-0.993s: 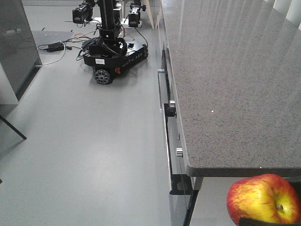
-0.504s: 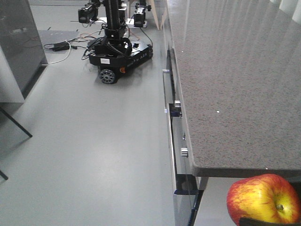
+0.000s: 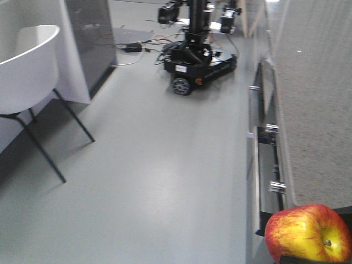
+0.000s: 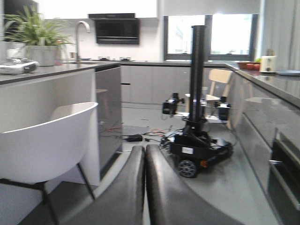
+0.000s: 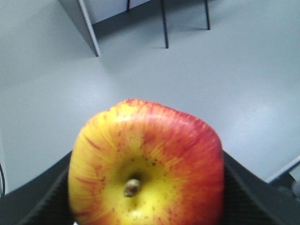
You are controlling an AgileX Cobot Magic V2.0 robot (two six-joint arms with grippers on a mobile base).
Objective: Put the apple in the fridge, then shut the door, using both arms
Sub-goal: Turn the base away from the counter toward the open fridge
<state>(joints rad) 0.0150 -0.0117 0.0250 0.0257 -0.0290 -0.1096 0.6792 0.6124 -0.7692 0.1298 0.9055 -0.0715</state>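
Note:
The apple (image 3: 308, 234), red with yellow streaks, fills the bottom right corner of the front view. In the right wrist view the apple (image 5: 145, 164) shows its brown stem, and my right gripper (image 5: 145, 192) is shut on it, with black fingers (image 5: 40, 199) showing on both sides. It hangs above bare grey floor. My left gripper (image 4: 144, 187) is shut with nothing in it, its two dark fingers pressed together and pointing across the room. The fridge and the door are out of view.
A small wheeled black robot with a mast (image 3: 197, 60) stands ahead, with cables (image 3: 132, 48) on the floor beside it. A white chair (image 3: 27, 71) and a dark grey island panel (image 3: 91, 38) are on the left. The stone-topped low cabinet (image 3: 322, 110) runs along the right.
The front view has swung left. The stone counter slid toward the right edge and the white chair came into view. The apple stays held in the same corner.

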